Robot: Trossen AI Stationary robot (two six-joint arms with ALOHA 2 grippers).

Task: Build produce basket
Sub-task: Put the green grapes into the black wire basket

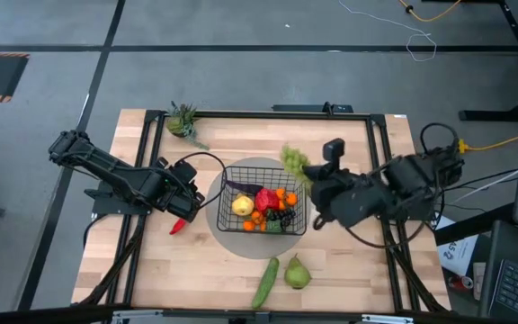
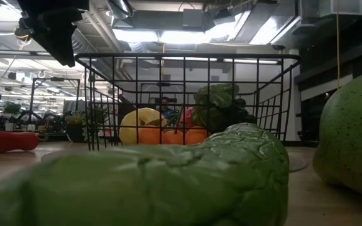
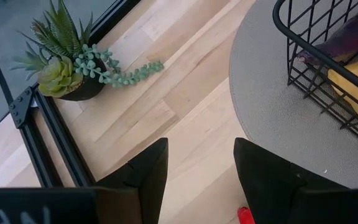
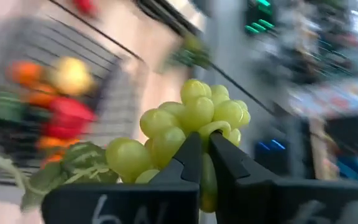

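The black wire basket (image 1: 261,209) stands on a grey round mat at the table's middle, holding a yellow fruit (image 1: 242,205), oranges, a red pepper and dark grapes. My right gripper (image 4: 204,163) is shut on a bunch of green grapes (image 1: 295,161) above the basket's far right corner. My left gripper (image 3: 197,165) is open and empty, left of the basket, above a red pepper (image 1: 178,226) lying on the table. A green cucumber (image 1: 265,282) and a green pear (image 1: 297,273) lie near the front edge. My right gripper pinches the green grape bunch between its two fingertips (image 4: 191,155), at a grape or stem part on the bunch's near side (image 4: 207,132). The bunch is lifted clear of table and basket, its green leaves (image 4: 73,163) hanging beside it.
A small potted succulent (image 1: 183,121) stands at the far left of the table. A black frame rail runs round the tabletop. Bare wood lies between the basket and the left and near edges.
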